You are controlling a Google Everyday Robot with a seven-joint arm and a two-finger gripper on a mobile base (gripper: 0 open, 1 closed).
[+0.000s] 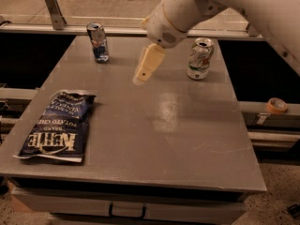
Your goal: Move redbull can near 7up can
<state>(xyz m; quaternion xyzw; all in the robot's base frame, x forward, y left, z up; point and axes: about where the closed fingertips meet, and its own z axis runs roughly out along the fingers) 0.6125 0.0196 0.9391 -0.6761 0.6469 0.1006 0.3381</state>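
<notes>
- At the far left corner of the table [154,144], the redbull can [98,42] stands upright near the back edge. Its lower part is dim and its print cannot be read.
- Toward the far right, the 7up can [200,58] also stands on end, its side looking slightly dented. It is well apart from the redbull can.
- Between the two cans and a little nearer the viewer, the pincer [142,75] hangs above the table, slanting down and to the left. It touches neither can. It shows mostly as one pale wedge, but it is wide open.
- The white arm [225,3] comes in from the upper right and is cut off by the top and right edges. Its wrist hides part of the rail behind the table.
- On the near left, a dark blue chip bag [58,125] lies flat, its lettering upside down from this view.
- Off the table on the right, a roll of tape [276,105] rests on a lower ledge.
- A drawer handle [126,211] on the table's front sits close to the bottom edge.
</notes>
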